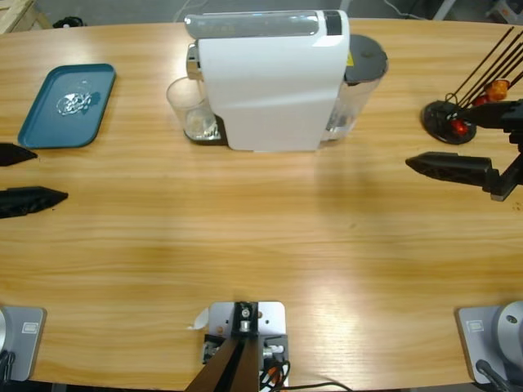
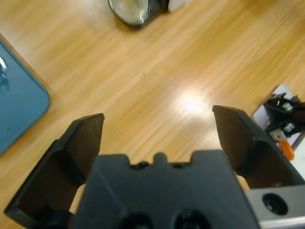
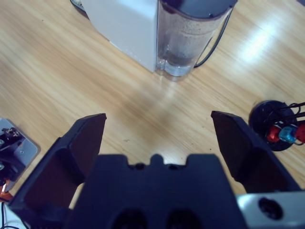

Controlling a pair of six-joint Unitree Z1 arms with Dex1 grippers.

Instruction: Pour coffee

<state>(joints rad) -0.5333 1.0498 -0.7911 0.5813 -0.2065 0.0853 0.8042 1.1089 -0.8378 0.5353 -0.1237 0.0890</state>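
Note:
A white coffee machine (image 1: 270,82) stands at the table's far middle, and its corner (image 3: 124,24) shows in the right wrist view. A clear glass cup (image 1: 194,114) sits under its spout on the left; its base (image 2: 132,10) shows in the left wrist view. The cup's bottom looks pale, and I cannot tell whether coffee lies in it. My left gripper (image 1: 51,175) hovers open at the left edge, well short of the cup, with nothing between its jaws (image 2: 158,119). My right gripper (image 1: 437,140) is open and empty at the right side (image 3: 158,119).
A clear water tank (image 1: 359,90) with a grey lid stands against the machine's right side (image 3: 190,38). A blue tray (image 1: 49,122) holding a shiny crumpled scrap lies at the far left (image 2: 19,109). A black capsule rack (image 1: 449,122) stands close behind the right gripper (image 3: 274,121).

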